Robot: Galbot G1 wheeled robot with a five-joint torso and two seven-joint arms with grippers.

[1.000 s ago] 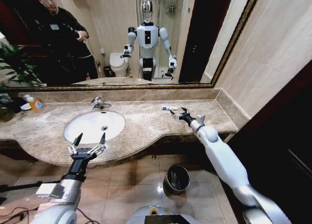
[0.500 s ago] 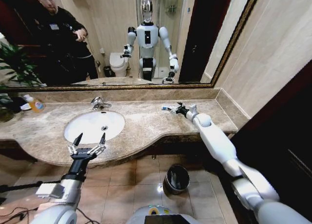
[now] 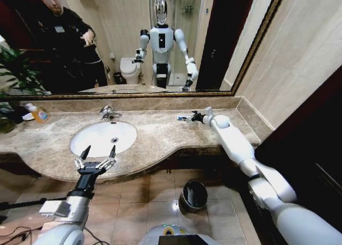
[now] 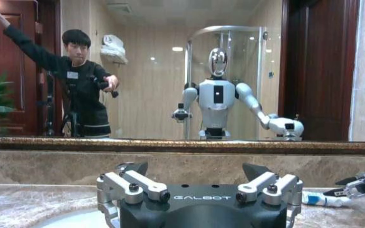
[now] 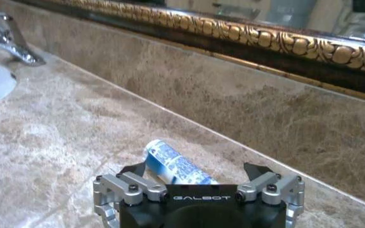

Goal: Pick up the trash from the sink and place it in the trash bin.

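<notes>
White-and-blue tube [image 5: 176, 167] on marble counter [image 5: 74, 137], between open right pincer [image 5: 198, 183] fingers

Bathroom, white sink [image 3: 101, 138] in marble counter [image 3: 160, 133], gilt-framed mirror [image 3: 133, 42], toilet and shower reflected

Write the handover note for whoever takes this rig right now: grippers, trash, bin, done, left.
Right gripper: open, low on the counter near the mirror, jaws either side of a white-and-blue tube, not closed on it.
Left gripper: open, empty, parked at the sink's front edge.
Trash bin: on the floor below the counter.
Done: tube reached, not grasped.
Left: close on the tube, lift it, drop it in the bin.
</notes>
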